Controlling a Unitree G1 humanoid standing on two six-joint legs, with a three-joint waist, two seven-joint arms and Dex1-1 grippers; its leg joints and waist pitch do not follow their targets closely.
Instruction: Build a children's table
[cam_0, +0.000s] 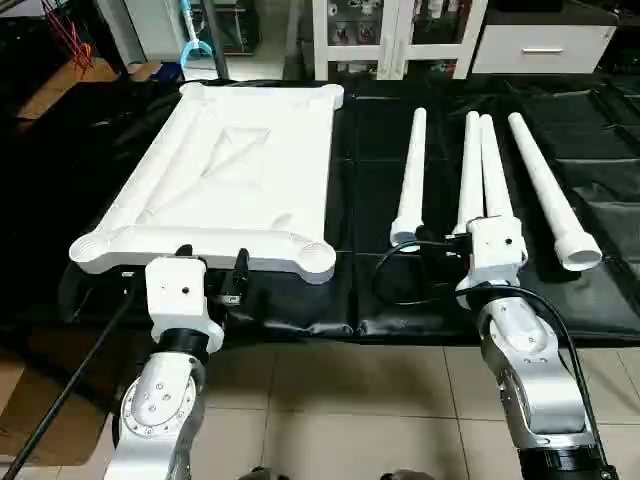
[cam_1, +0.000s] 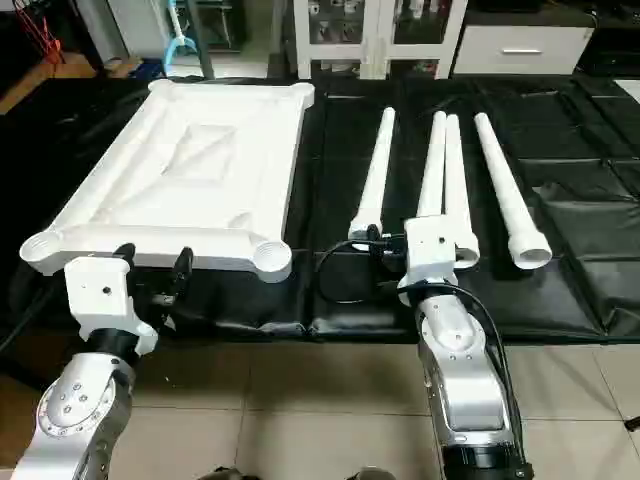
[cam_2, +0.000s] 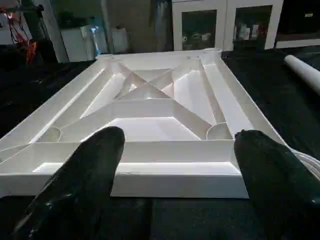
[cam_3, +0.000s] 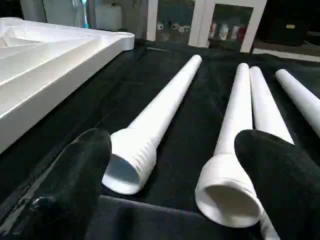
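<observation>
The white tabletop (cam_0: 230, 170) lies underside up on the left of the black mat, with its X ribs and round corner sockets (cam_0: 318, 257) showing. To its right lie four tapered white legs (cam_0: 410, 180), roughly parallel, wide ends toward me. My left gripper (cam_0: 212, 262) is open just in front of the tabletop's near edge (cam_2: 175, 175), holding nothing. My right gripper (cam_3: 172, 140) is open at the near ends of the two leftmost legs: one finger (cam_3: 85, 165) is beside the first leg's mouth (cam_3: 125, 170), the other (cam_3: 275, 170) by the second leg's (cam_3: 227, 195).
A black mat (cam_0: 380, 300) covers the low work surface; its front edge hangs above the tiled floor (cam_0: 350, 400). A black cable (cam_0: 385, 285) loops on the mat left of my right wrist. White cabinets and a drawer unit (cam_0: 540, 45) stand behind.
</observation>
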